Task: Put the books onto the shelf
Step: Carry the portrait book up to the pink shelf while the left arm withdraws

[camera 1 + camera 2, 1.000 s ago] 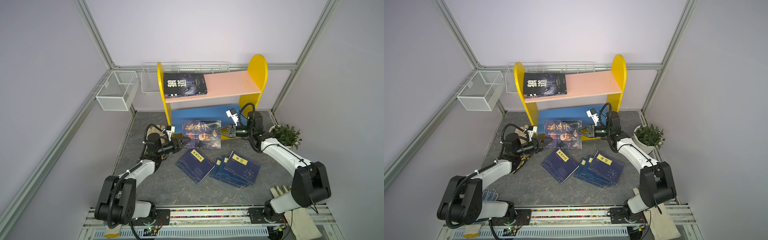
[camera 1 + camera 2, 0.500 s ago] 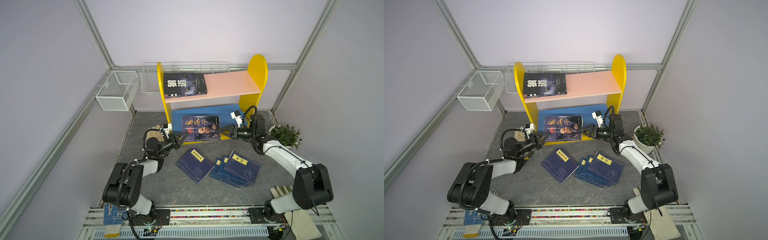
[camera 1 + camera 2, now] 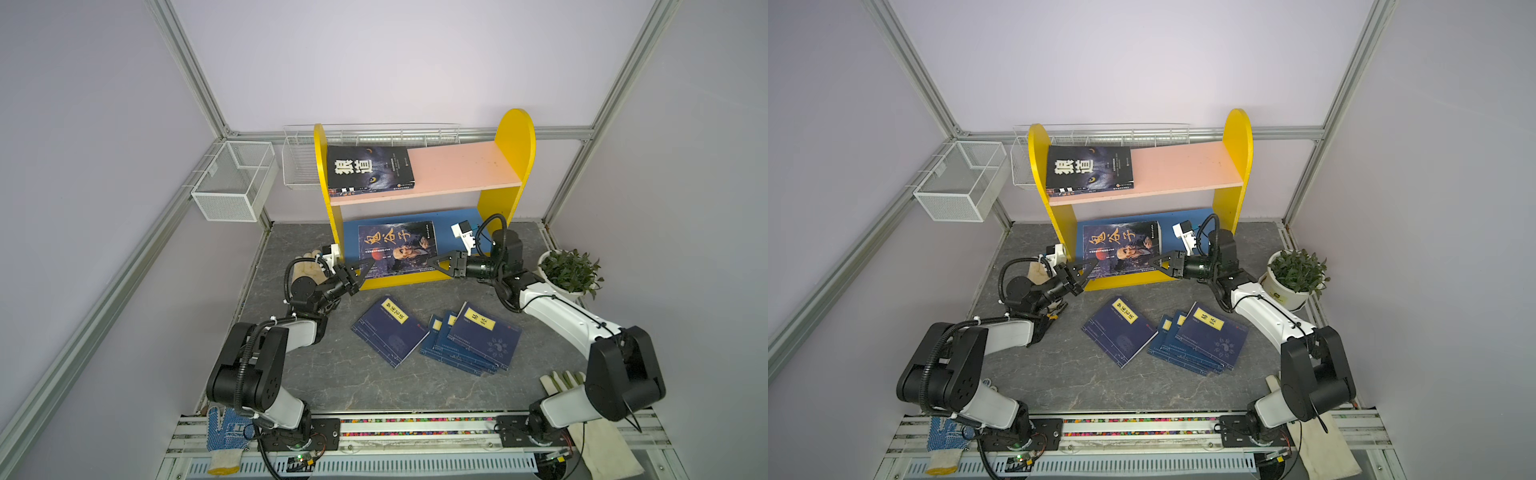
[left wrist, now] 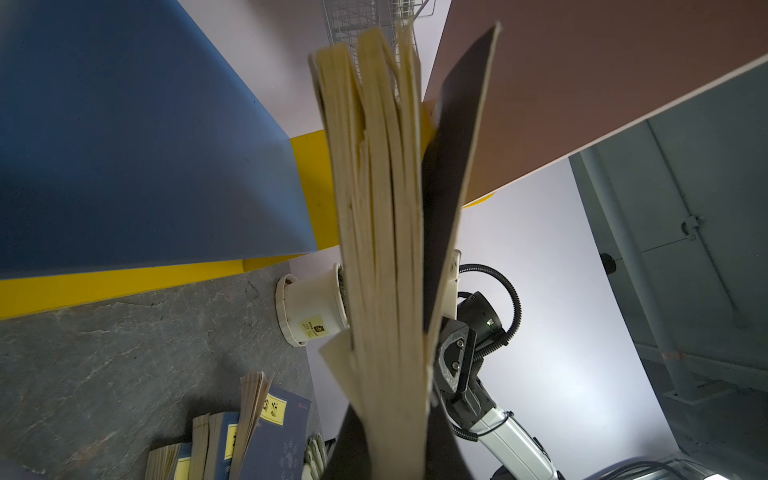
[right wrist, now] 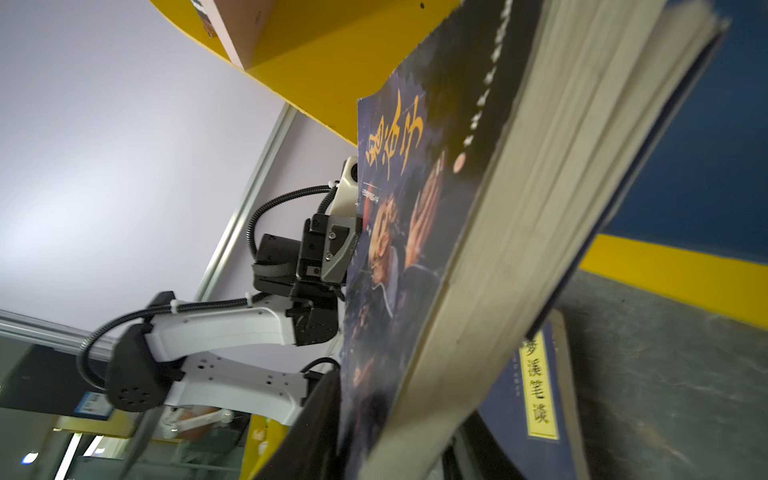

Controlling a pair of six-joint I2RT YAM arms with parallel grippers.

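At twelve o'clock on the table [image 3: 332,374] stands the shelf [image 3: 513,145], and the job looks under halfway done. One wolf-eyed paperback [image 3: 370,168] lies flat at the nine o'clock end of the pink upper board [image 3: 457,166]. The gold-titled paperback [image 3: 397,249] is partway in. Most of it lies over the blue lower board [image 4: 124,145], but its six o'clock edge sits above the yellow front lip [image 3: 399,282], so I judge it not yet set down. Whether its far edge touches the board I cannot tell. Waiting on the table, toward six o'clock of the shelf, are a fanned stack of navy books [image 3: 482,336], about four, and a single navy book [image 3: 388,332] just beside it at nine o'clock.

Both arms reach low toward the shelf front. The right arm [image 3: 557,311] stretches in from five o'clock. The left arm [image 3: 291,332] is folded at the elbow. The left tool [image 3: 368,266] is at the paperback's seven o'clock corner, clamped on its page edge, as the left wrist view shows. The right tool [image 3: 430,262] is at the five o'clock corner with a jaw on either side of the book; whether it squeezes or merely straddles I cannot tell.
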